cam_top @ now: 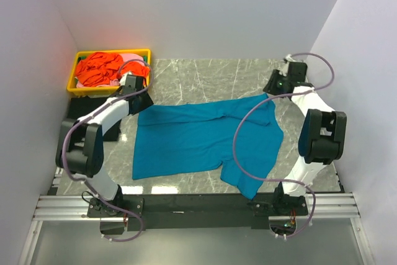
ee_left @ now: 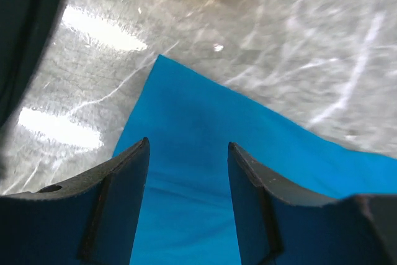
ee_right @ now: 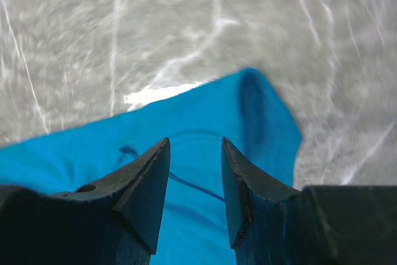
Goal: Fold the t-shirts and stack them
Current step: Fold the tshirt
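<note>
A large teal-blue t-shirt (cam_top: 198, 138) lies spread on the marble table, one sleeve hanging towards the near right. My left gripper (cam_top: 138, 88) is open above the shirt's far-left corner (ee_left: 186, 153), nothing between its fingers. My right gripper (cam_top: 279, 85) is open above the shirt's far-right corner (ee_right: 248, 116), also empty. Orange-red (cam_top: 99, 67) and pink shirts (cam_top: 129, 59) lie heaped in the yellow tray. A black cloth (ee_left: 25, 29) shows at the left edge of the left wrist view.
The yellow plastic tray (cam_top: 79, 60) stands at the far left corner. White walls close in the table on three sides. A metal rail (cam_top: 198, 206) runs along the near edge with both arm bases.
</note>
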### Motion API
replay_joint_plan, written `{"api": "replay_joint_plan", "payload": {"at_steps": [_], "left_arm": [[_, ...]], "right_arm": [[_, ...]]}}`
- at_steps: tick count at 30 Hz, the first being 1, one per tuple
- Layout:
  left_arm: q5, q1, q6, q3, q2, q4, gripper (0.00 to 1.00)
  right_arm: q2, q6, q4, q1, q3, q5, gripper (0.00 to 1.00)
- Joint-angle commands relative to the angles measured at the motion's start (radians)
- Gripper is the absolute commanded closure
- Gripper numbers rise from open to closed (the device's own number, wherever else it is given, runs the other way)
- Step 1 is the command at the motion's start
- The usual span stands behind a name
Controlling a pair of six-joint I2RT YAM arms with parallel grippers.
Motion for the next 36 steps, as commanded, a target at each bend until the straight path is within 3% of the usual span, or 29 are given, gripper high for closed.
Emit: {"api": "replay_joint_plan", "payload": {"at_steps": [1,18,30,36], "left_arm": [[0.005,0.001,0.073,0.038,0.052,0.037,0.41],[-0.016,0.006,0.108,0.047,0.169,0.074,0.47],[-0.019,0.023,0.122,0.067,0.209,0.071,0.49],[-0.026,0.029,0.123,0.082,0.244,0.054,0.50]], "right_arm": [[0.034,0.192,0.109,-0.071,-0.037,-0.120,0.54],[0.268,0.413,0.223,-0.134,0.037,-0.216,0.54],[0.331,0.488,0.280,-0.143,0.061,-0.260,0.55],[0.339,0.522,0.278,-0.148,0.061,-0.241,0.63]]}}
